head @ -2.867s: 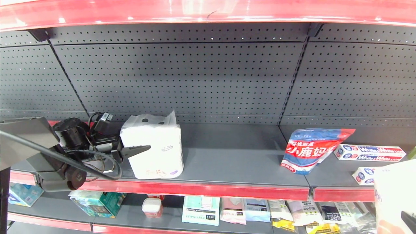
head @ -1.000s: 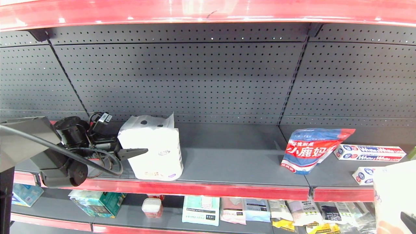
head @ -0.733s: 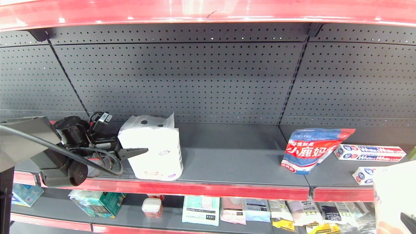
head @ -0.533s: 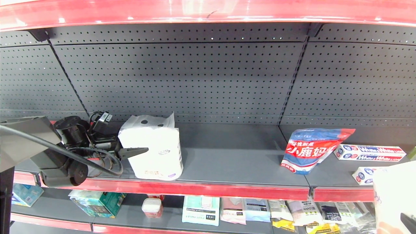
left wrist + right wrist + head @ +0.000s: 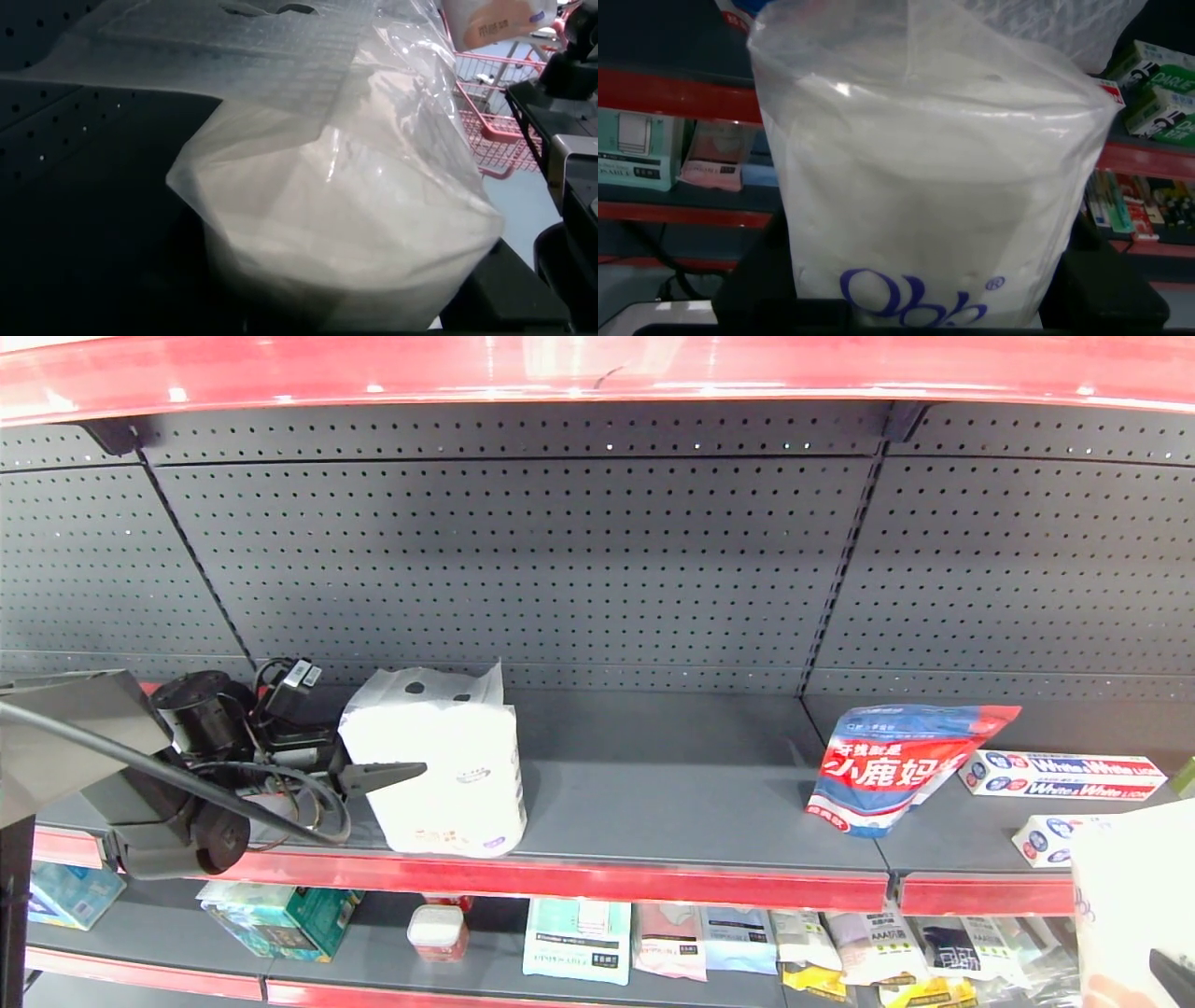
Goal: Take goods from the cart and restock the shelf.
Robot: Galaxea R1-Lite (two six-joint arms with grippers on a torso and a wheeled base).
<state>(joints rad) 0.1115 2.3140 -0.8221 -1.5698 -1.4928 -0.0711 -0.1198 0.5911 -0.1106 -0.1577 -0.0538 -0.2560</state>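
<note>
- Tissue pack (image 5: 439,761) sits slightly further left on the shelf (image 5: 653,784), left hand (image 5: 406,765) too; we cannot tell its grip.
- Right hand (image 5: 1172,971) still grips a second pack (image 5: 1130,887), which we judge goes on next.

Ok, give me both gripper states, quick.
Left gripper: closed on the shelf tissue pack.
Right gripper: closed on a second tissue pack.

Head toward shelf (image 5: 672,784); wrists seemingly close-up.
</note>
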